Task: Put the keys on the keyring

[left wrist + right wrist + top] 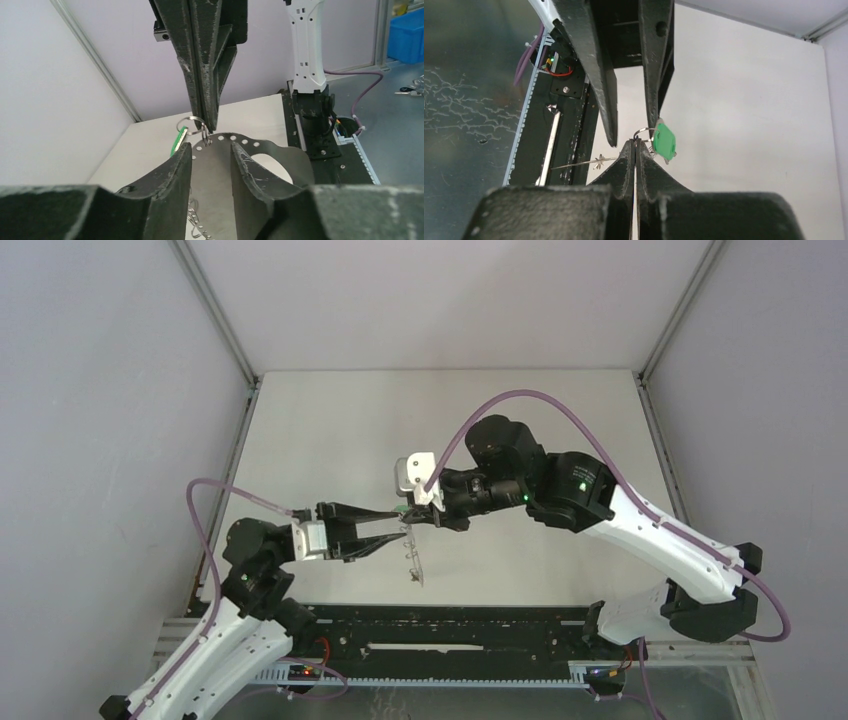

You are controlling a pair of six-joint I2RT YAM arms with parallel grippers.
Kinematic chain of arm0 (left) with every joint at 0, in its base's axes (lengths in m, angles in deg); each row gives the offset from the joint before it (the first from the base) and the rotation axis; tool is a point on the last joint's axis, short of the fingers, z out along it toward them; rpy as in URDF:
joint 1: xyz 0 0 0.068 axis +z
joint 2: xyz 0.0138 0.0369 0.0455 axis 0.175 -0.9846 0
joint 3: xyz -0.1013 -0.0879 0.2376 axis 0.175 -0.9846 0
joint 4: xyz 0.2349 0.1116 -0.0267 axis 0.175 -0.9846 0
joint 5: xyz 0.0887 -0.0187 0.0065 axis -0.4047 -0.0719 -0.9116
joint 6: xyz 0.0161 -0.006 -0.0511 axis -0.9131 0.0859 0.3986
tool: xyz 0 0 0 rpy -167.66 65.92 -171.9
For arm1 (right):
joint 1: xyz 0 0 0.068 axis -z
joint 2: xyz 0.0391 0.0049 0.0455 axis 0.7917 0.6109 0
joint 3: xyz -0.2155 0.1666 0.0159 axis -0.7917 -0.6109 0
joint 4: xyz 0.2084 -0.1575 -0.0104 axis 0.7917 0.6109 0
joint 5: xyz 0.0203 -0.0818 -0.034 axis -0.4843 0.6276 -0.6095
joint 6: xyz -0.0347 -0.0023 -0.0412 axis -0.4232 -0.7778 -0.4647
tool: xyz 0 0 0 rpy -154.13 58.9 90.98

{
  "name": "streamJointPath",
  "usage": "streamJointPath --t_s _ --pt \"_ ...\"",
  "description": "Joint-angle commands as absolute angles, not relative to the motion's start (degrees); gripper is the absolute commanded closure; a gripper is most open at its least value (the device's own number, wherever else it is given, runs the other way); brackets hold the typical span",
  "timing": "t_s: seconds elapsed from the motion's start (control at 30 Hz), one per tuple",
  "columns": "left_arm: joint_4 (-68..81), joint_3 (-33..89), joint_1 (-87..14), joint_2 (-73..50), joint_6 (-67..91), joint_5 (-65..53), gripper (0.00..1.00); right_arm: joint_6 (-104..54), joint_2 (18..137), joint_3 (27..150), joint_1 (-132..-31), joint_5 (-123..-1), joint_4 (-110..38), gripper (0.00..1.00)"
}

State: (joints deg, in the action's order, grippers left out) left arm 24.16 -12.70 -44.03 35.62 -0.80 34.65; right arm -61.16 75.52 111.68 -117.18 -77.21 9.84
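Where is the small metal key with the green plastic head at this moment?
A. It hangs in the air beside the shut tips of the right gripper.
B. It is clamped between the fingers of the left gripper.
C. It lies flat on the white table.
A: the green-headed key dangles from a small wire ring pinched by the right gripper, above the table.

Soft, even light fills the white enclosure from overhead, and the pale matte table (330, 430) carries only faint shadows. Close to each wrist lens the black fingers (165, 185) blur. The green plastic key head (664, 140) looks crisp, and the flat grey metal keyring (212, 165) gives a dull sheen.
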Motion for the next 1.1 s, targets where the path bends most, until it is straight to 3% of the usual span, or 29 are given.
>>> streamJointPath --t_s 0.0,0.07,0.13,0.33,0.57,1.07 --pt "14.5 -8.2 -44.3 38.3 -12.6 36.6 0.59 -58.6 72.6 111.5 -115.1 -78.9 9.8 1.00" --pt "6.1 -5.8 -44.3 39.3 -19.9 37.0 0.50 -58.1 72.5 111.7 -114.2 -81.0 11.1 1.00" --pt "-1.7 -3.6 -44.3 40.1 -25.5 35.5 0.49 -57.8 72.3 111.6 -113.4 -83.0 12.7 1.00" --pt "-5.3 -0.6 -44.3 39.5 -34.6 33.8 0.44 -57.4 75.5 113.9 -112.8 -90.5 18.9 1.00" --pt "-11.4 4.0 -44.3 33.6 -34.8 45.1 0.37 -56.9 79.0 115.9 -113.9 -92.9 21.0 1.00" --pt "-15.5 5.5 -44.4 30.9 -36.8 49.9 0.55 -58.0 83.7 119.7 -114.3 -96.0 23.5 1.00"
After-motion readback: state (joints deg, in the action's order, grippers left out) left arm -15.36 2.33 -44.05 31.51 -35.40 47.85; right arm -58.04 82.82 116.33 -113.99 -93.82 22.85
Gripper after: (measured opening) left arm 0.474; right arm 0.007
